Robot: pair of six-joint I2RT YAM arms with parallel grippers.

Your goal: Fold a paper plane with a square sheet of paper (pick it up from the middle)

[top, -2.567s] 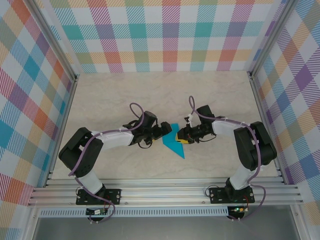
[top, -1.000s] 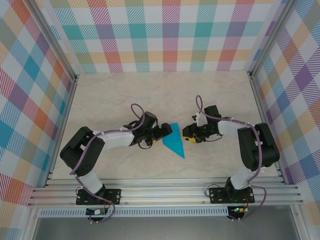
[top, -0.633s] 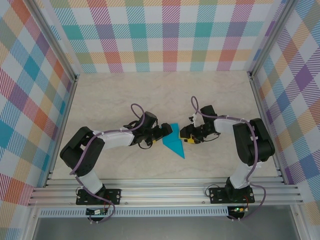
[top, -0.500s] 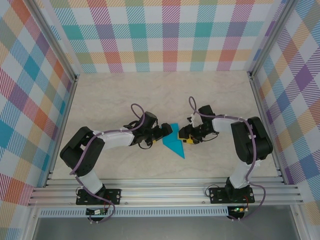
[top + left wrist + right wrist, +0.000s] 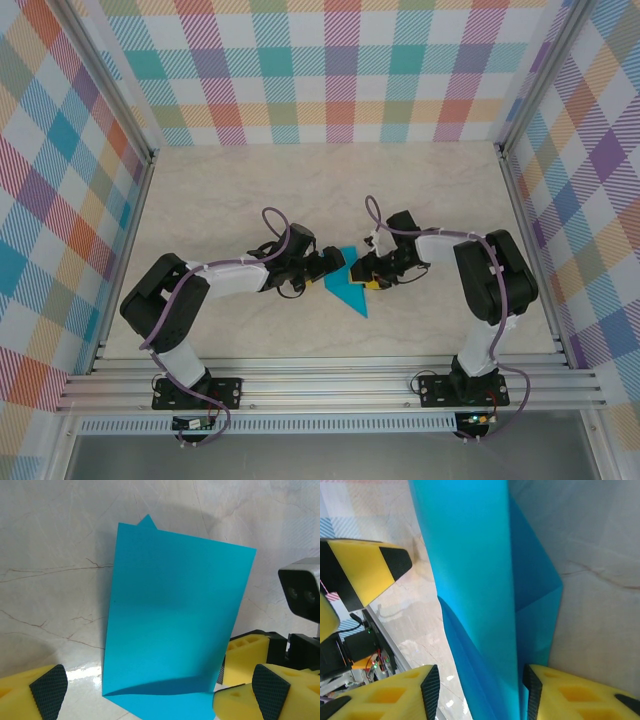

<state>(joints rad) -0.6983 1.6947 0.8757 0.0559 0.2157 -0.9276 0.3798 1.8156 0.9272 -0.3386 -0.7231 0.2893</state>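
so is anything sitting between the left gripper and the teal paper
Nothing visible. The folded teal-blue paper lies directly ahead of the open left gripper, on bare marble tabletop. The right gripper sits on the opposite side, half open, straddling an edge of the paper and not blocking that approach.
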